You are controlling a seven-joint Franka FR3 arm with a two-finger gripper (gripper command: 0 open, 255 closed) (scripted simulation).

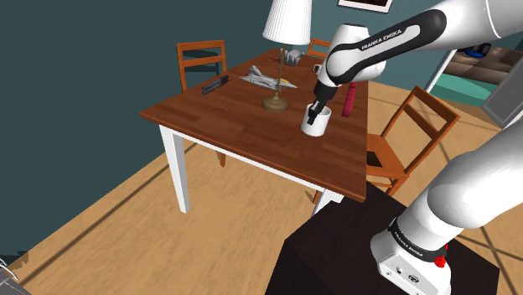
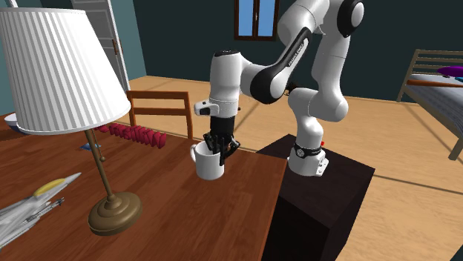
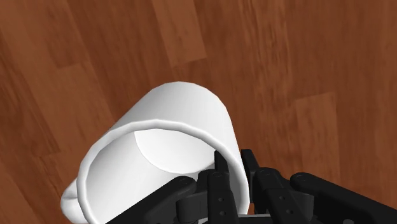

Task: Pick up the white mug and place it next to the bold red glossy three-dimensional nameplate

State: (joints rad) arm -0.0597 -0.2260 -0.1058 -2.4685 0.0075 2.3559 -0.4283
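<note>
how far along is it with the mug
Done: the gripper is shut on the mug's rim, one finger inside. In hand: the mug hangs tilted, seemingly just off the table. Left: carry it to the red nameplate and set it down beside it.

white mug (image 1: 315,122): one is showing.
table lamp (image 1: 287,21): one is standing on the tabletop (image 1: 243,126).
red nameplate (image 2: 137,136): one is sitting there.
model plane (image 1: 268,80): one is resting there.
wooden chair (image 1: 201,60): three are standing around the tabletop.
</note>
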